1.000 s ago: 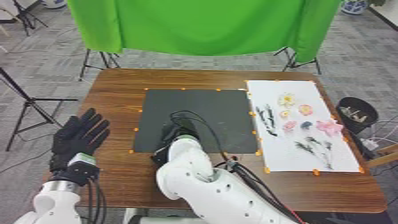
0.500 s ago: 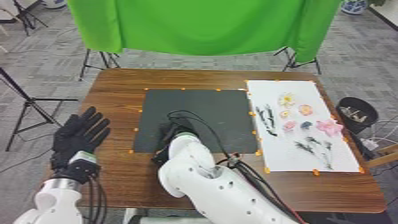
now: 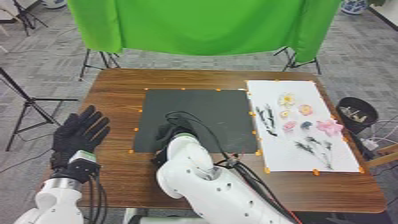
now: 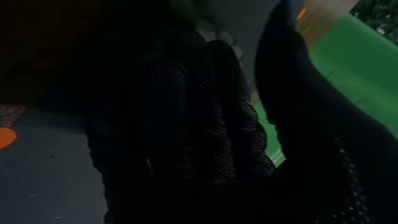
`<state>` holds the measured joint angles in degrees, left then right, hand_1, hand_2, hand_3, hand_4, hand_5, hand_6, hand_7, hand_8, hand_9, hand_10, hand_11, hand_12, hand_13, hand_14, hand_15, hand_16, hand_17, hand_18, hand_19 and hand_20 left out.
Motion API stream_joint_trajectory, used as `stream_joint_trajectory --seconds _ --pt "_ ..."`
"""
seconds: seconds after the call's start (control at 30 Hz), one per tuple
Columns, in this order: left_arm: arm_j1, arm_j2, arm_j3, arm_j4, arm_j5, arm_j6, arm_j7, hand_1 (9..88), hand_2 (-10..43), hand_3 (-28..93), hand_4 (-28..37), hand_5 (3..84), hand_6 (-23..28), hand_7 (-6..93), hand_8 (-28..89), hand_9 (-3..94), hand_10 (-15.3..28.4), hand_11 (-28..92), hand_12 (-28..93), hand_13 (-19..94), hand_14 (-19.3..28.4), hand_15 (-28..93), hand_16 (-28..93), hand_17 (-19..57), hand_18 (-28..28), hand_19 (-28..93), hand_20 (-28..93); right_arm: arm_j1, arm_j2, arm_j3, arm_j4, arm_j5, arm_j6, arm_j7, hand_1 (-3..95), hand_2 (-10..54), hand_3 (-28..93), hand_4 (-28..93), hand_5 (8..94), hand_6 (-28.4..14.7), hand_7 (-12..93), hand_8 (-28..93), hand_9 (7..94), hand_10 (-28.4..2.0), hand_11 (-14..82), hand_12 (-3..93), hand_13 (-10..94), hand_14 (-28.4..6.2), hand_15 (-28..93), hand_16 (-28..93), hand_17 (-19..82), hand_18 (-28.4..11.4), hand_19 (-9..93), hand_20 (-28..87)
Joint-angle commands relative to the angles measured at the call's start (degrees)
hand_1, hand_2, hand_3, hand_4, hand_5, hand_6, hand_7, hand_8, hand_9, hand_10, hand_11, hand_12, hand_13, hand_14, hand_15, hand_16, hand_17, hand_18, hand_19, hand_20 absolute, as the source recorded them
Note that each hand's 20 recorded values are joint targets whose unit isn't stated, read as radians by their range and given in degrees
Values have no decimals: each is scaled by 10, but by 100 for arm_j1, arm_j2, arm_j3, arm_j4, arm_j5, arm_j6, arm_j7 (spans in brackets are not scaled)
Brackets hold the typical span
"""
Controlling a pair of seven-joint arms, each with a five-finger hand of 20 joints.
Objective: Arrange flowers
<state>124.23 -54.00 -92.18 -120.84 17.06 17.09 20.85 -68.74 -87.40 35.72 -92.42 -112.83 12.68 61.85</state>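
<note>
from the head camera, the flowers and greenery lie on a long white paper sheet (image 3: 280,162) towards three o'clock on the brown wooden tabletop (image 3: 222,187). round that sheet's middle, a pale yellow and white flower (image 3: 287,99) sits near twelve o'clock, with a peach-coloured blossom (image 3: 306,109) just beside it. a small blue-grey bloom (image 3: 306,125) is near the centre, a small pink flower (image 3: 290,125) at nine, and a larger, ruffled pink blossom (image 3: 330,128) at three. thin dark green stems (image 3: 266,120) run along the ten o'clock side, and feathery grey-green sprigs (image 3: 315,149) spread towards six.

the right robot hand (image 3: 165,135), gloved in black fabric, is over the flat dark grey square board (image 3: 187,105), between its seven and eight o'clock. in the wrist view, the right robot hand (image 4: 209,132) has its fingers stretched out and its thumb apart from them, so it is unclenched; a pale blurred patch (image 4: 224,37) shows near the fingertips, and i cannot tell what it is. the left robot hand (image 3: 82,132), also black-gloved, is released at nine o'clock by the tabletop's edge, fingers straight and spread.
</note>
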Motion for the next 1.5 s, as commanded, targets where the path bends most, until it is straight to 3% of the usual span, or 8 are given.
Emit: stream_joint_trajectory --seconds 0.03,0.2,0.33,0.77,1.1,1.17,1.27,1.5 --pt "94 -12 -48 -9 -75 -51 119 293 185 699 -283 430 107 102 -79 337 163 254 93 253 171 411 -85 -66 152 378 79 -134 247 -199 -5 156 -186 -37 349 -95 864 -262 508 -104 713 -263 678 -203 437 247 647 -178 704 265 287 -284 796 295" --pt "268 -39 -142 -49 -137 -43 291 293 184 699 -283 431 107 103 -80 337 163 255 92 253 171 412 -85 -65 152 377 79 26 559 -367 -225 209 120 -150 327 -95 846 -251 500 -109 715 -281 679 -208 417 233 649 -178 698 255 291 -284 796 296" --pt "262 -99 -125 -36 -144 -68 291 293 184 698 -283 431 107 103 -80 338 163 257 93 253 172 414 -86 -66 152 378 80 -15 562 -268 -365 506 174 -181 329 -95 815 -214 482 -112 694 -21 712 -213 314 196 671 -176 674 246 301 -284 801 295" --pt "212 -155 -61 17 -149 -145 288 292 187 696 -283 433 108 104 -80 342 164 261 92 255 171 415 -87 -66 152 381 79 -56 598 -299 -773 760 242 -459 331 -95 814 -214 490 -108 678 26 733 -206 209 157 714 -168 610 245 303 -284 799 290" --pt "442 -276 -233 -55 -158 -124 330 291 189 696 -283 433 108 104 -81 343 165 261 91 256 171 417 -88 -66 152 381 78 -190 1086 72 -1459 1023 426 -663 325 -95 818 -204 485 -112 690 33 719 -215 247 178 699 -175 632 253 296 -284 802 299" --pt "494 -314 -278 -74 -137 -149 314 291 189 697 -283 434 108 104 -81 343 165 261 92 256 172 418 -88 -66 152 381 78 -350 1334 349 -1811 1239 326 -830 308 -93 818 -192 479 -118 700 -5 714 -218 273 189 694 -178 646 254 294 -284 802 310" --pt "541 -316 -322 -110 -110 -169 300 291 189 696 -283 434 108 104 -81 343 166 260 91 256 172 417 -89 -65 152 380 78 -612 1855 651 -2150 824 486 -1235 278 -88 824 -177 484 -121 726 -254 702 -219 292 197 688 -179 659 257 290 -284 798 339" --pt "554 -313 -337 -158 -54 -305 381 290 189 696 -283 433 108 103 -81 343 164 258 92 256 171 414 -89 -65 151 379 78 -1691 3369 1917 -2748 -324 613 -1384 279 -95 832 -187 449 -114 638 -269 657 -219 306 194 638 -179 695 260 265 -282 793 337"
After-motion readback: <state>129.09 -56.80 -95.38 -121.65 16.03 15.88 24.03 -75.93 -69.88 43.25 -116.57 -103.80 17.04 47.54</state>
